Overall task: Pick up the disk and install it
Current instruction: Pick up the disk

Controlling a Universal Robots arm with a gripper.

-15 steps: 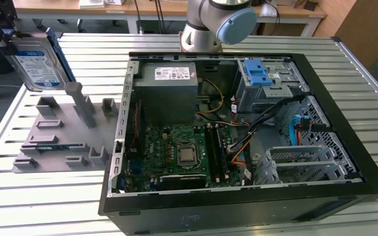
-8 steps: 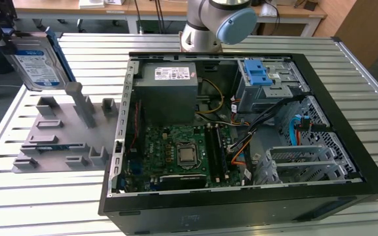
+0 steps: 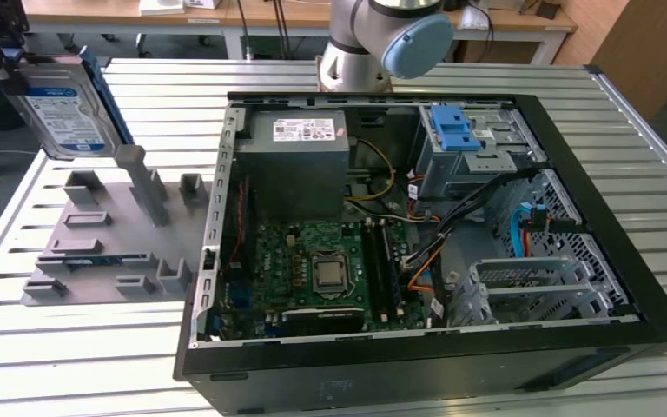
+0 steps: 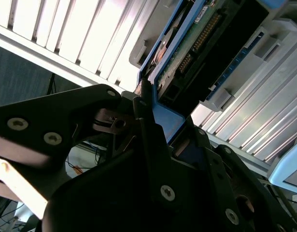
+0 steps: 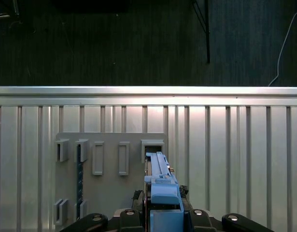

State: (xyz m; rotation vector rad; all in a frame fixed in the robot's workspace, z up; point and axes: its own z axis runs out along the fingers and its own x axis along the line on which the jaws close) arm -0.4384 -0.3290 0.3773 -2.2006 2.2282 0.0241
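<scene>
The disk (image 3: 65, 109), a silver hard drive with a blue-and-white label and a blue bracket, hangs upright above the far end of the grey holder (image 3: 114, 230) at the exterior view's left. My gripper (image 3: 7, 62) is shut on its upper edge. In the first wrist view the disk's blue bracket edge (image 5: 160, 181) runs out from between the black fingers (image 5: 126, 215), over the grey holder (image 5: 109, 174). The second wrist view looks along the disk's green circuit board side (image 4: 189, 53), with the gripper (image 4: 158, 121) clamped on the blue bracket.
An open black computer case (image 3: 611, 261) lies on the slatted metal table (image 3: 102, 356). Inside it are a grey power-supply box (image 3: 299, 152), a motherboard (image 3: 316, 269) and a silver cage with a blue latch (image 3: 467, 139). The arm's base (image 3: 380, 43) stands behind the case.
</scene>
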